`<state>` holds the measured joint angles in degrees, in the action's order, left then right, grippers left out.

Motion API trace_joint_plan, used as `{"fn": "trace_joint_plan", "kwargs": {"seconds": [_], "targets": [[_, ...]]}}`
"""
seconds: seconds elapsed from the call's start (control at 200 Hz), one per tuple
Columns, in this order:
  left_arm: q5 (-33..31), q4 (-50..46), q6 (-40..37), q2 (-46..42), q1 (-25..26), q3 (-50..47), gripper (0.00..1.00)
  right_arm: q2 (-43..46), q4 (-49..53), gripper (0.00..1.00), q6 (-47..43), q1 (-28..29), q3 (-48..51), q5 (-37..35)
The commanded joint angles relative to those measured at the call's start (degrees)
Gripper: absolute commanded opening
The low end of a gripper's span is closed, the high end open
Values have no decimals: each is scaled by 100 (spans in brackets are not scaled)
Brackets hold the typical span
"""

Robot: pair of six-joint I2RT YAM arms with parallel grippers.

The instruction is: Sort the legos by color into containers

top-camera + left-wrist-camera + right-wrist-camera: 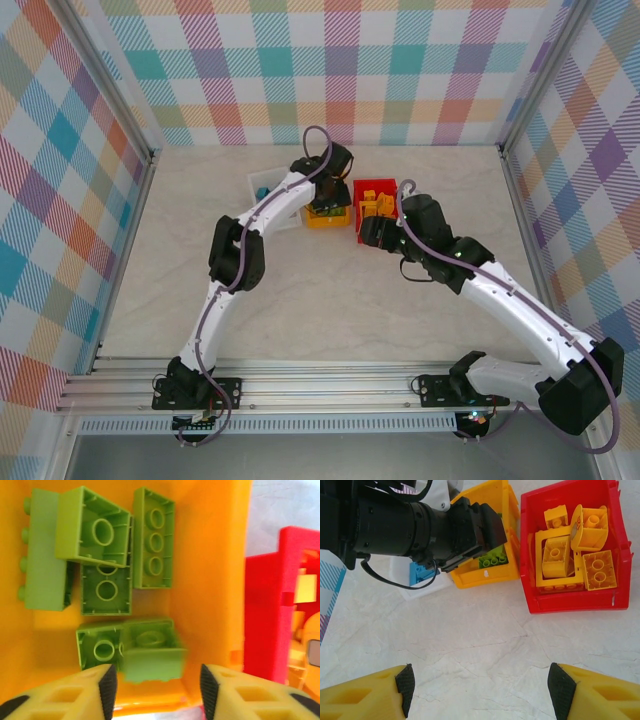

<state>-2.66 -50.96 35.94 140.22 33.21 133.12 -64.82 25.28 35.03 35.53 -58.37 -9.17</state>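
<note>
**A:** What is the left tool (157, 685) doing?

**B:** It is released. Its fingers stand apart, and a blurred green brick (152, 652) lies between them, touching neither. The brick is inside the orange bin (215, 580), at its near end beside the other green bricks (107, 555).

**A:** And the right tool (480, 690)?

**B:** It is also spread wide, with nothing in it. It hangs over the counter (480, 640) on the near side of the red bin.

**A:** How are the colours sorted?

**B:** The yellow bricks (560, 562) are in the red bin (530, 555), just right of the orange bin. A blue brick (420, 572) is in the white bin (262, 185), just left of it.

**A:** How should this drop be finished?

**B:** I'd keep the fingers apart and lift straight up past the orange bin's rim before swinging away. That way nothing snags a brick or drags the bin. The right arm should stay back until the left is out.
</note>
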Motion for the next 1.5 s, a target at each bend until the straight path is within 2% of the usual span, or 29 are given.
{"fn": "trace_joint_plan", "kwargs": {"seconds": [0.0, 0.195, 0.29, 0.35, 0.37, 0.38, 0.39, 0.405, 0.495, 0.54, 0.595, 0.65, 0.72, 0.77, 0.8, 0.825, 0.885, 0.955, 1.035, 1.1, 1.2, 1.365, 1.5], "targets": [[-17, -176, -105, -58, -79, 223, 58, 88, -133, 73, 24, -71, 106, 148], [-141, -293, -167, -676, -70, 52, 63, 166, -16, 74, -74, -120, 64, 113], [-343, -216, -193, -1400, -59, -425, 71, 198, 235, 76, -145, -312, -33, 104], [-478, -65, -195, -2060, -82, -1022, 79, 172, 549, 80, -121, -596, -148, 84], [-470, 57, -202, -2319, -110, -1292, 95, 164, 650, 83, -93, -728, -179, 82], [-459, 129, -202, -2439, -123, -1441, 99, 163, 708, 87, -77, -797, -196, 75], [-438, 213, -208, -2597, -140, -1597, 100, 162, 749, 97, -64, -860, -204, 72], [-387, 343, -217, -2812, -173, -1852, 100, 162, 810, 100, -54, -967, -216, 69], [-455, 1062, -228, -4182, -385, -3369, 100, 207, 993, 100, -103, -1538, -197, -37], [-623, 1251, -302, -4812, -483, -3997, 100, 302, 942, 100, -238, -1629, -120, -408], [-1055, 1267, -359, -5506, -578, -4590, 100, 492, 820, 100, -435, -1630, 13, -1013], [-1652, 1019, -372, -6073, -700, -5000, 100, 700, 904, 100, -160, -1636, 156, -1900], [-3227, 446, -49, -6633, -741, -5442, 100, 891, 617, 100, -113, -1746, 548, -2512], [-4226, 307, 277, -7037, -840, -5961, 100, 981, 275, 100, -165, -1999, 891, -2495], [-4531, 566, 195, -7351, -944, -6426, 100, 1017, -5, 100, -284, -2177, 1103, -2310], [-4528, 1036, -196, -7617, -1052, -6876, 100, 1026, -265, 100, -395, -2319, 1300, -2116], [-4293, 2321, -1208, -8197, -1335, -7959, 100, 1024, -1367, 100, -1140, -2543, 1935, -1649], [-3741, 3649, -2043, -8640, -1717, -9024, 100, 901, -2426, 100, -1744, -2569, 2586, -1614], [-3092, 4336, -2359, -8553, -2108, -9670, 100, 564, -2762, 100, -2130, -2608, 2767, -1544], [-2642, 4854, -2417, -8149, -2323, -10020, 100, 220, -2941, 100, -2307, -2669, 2809, -1301], [-2170, 5982, -2514, -7482, -2493, -10481, 100, -221, -3821, 100, -2535, -2709, 3041, -1100], [-1884, 7815, -2805, -6276, -2710, -10668, 100, -1200, -5331, 100, -2564, -3040, 3260, -584], [-1526, 8652, -3338, -5505, -2833, -10496, 100, -1616, -5197, 100, -3000, -3098, 2866, -435]]}}
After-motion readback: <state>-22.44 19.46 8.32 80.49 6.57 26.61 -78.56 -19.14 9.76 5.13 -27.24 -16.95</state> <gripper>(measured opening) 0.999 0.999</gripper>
